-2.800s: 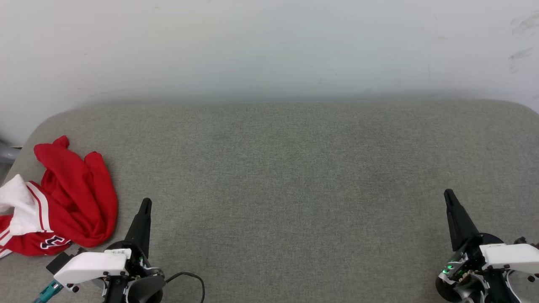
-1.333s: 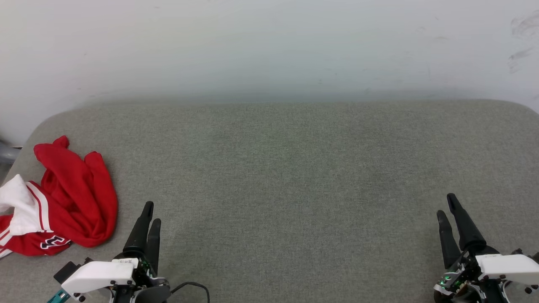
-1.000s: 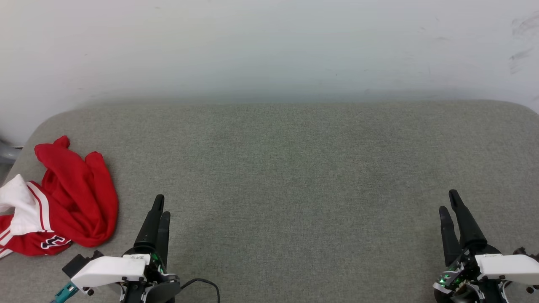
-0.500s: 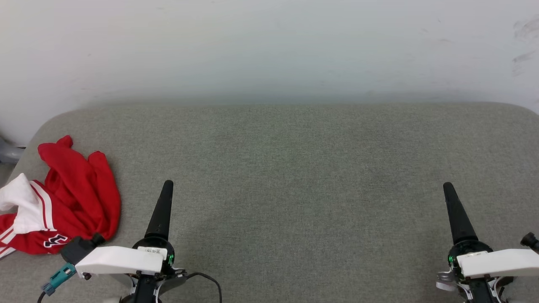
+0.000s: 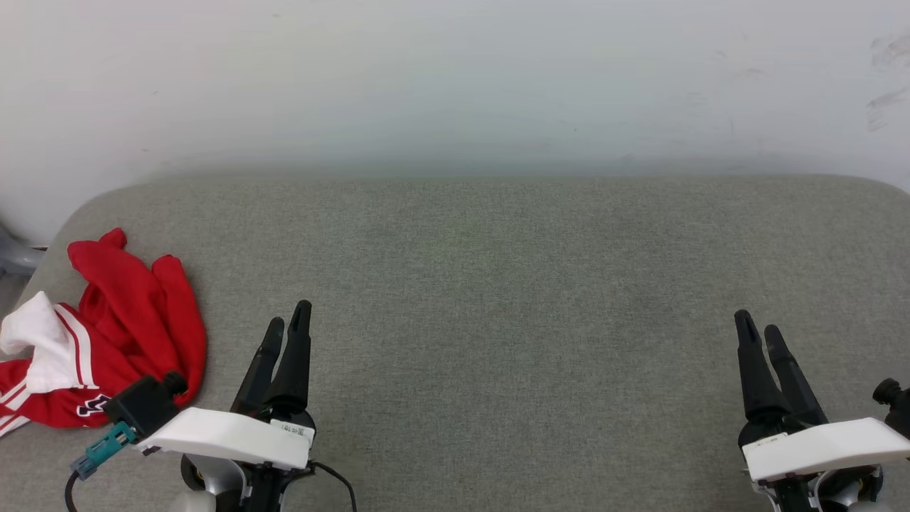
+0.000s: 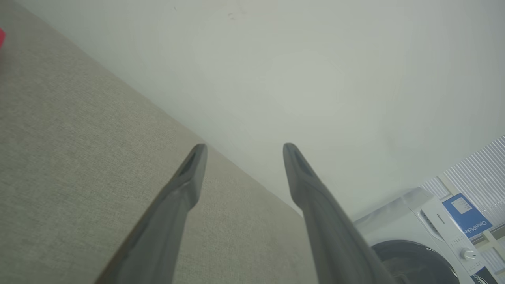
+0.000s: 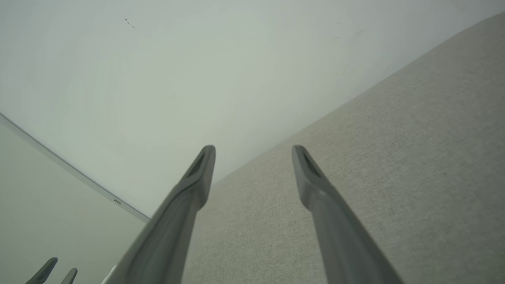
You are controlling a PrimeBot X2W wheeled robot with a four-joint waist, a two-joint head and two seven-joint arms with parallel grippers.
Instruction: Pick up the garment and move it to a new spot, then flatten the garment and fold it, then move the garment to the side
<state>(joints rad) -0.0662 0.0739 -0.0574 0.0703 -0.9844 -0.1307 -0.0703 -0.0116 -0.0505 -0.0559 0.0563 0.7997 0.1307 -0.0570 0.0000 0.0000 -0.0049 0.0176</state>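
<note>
A pale wall (image 5: 455,78) backs a broad grey fabric-covered surface (image 5: 498,284) with rounded corners. A white washing machine (image 6: 414,228) stands past the surface's end in the left wrist view. The garment (image 5: 135,313) lies crumpled at the surface's left end: bright red cloth bunched in thick folds, a white sleeve with red-striped trim at its left, and a scrap of black, white-outlined lettering along its near edge. The left gripper (image 5: 288,316) hovers just right of it, not touching, fingers spread and empty. The right gripper (image 5: 755,323) hangs well apart at the right, likewise spread and empty.
</note>
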